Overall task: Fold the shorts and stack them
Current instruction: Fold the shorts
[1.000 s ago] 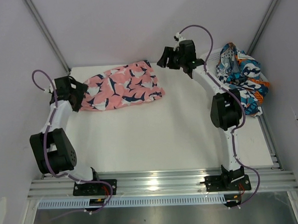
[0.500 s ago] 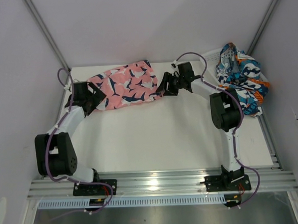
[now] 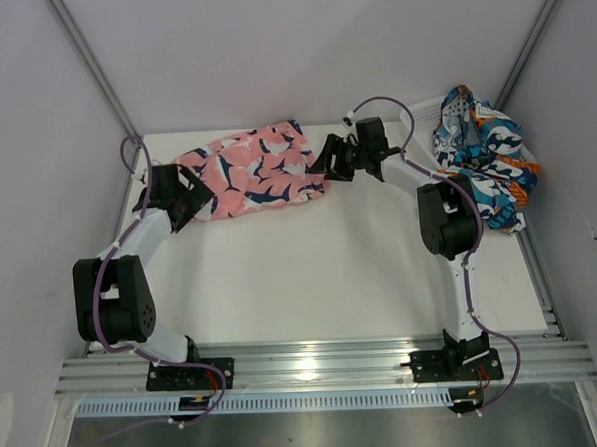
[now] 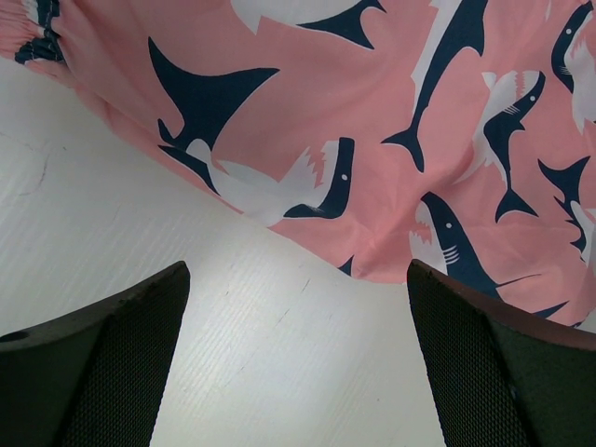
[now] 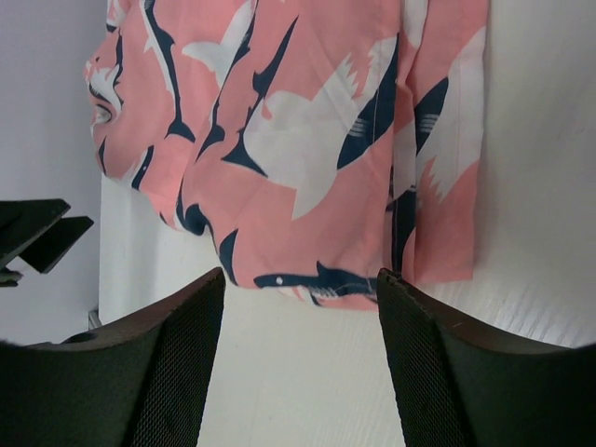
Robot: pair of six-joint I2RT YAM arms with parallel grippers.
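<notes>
The pink shorts (image 3: 251, 171) with navy-and-white sharks lie flat at the back of the table (image 3: 311, 273). My left gripper (image 3: 193, 195) is open at their left end; in the left wrist view its fingers (image 4: 140, 354) straddle bare table just short of the pink hem (image 4: 372, 121). My right gripper (image 3: 327, 168) is open at their right edge, low over the table; the hem (image 5: 307, 140) lies just beyond its fingertips (image 5: 200, 326). Nothing is between either pair of jaws. The blue, teal, orange and white shorts (image 3: 483, 159) hang crumpled over the basket at the back right.
A white mesh basket (image 3: 425, 111) stands in the back right corner under the patterned shorts. Grey walls close in the table on the left, back and right. A metal rail (image 3: 326, 367) carries both arm bases along the near edge.
My left gripper has swung right up to the shorts' left end. My right gripper has come down from the back to the shorts' right edge. The shorts have not moved.
</notes>
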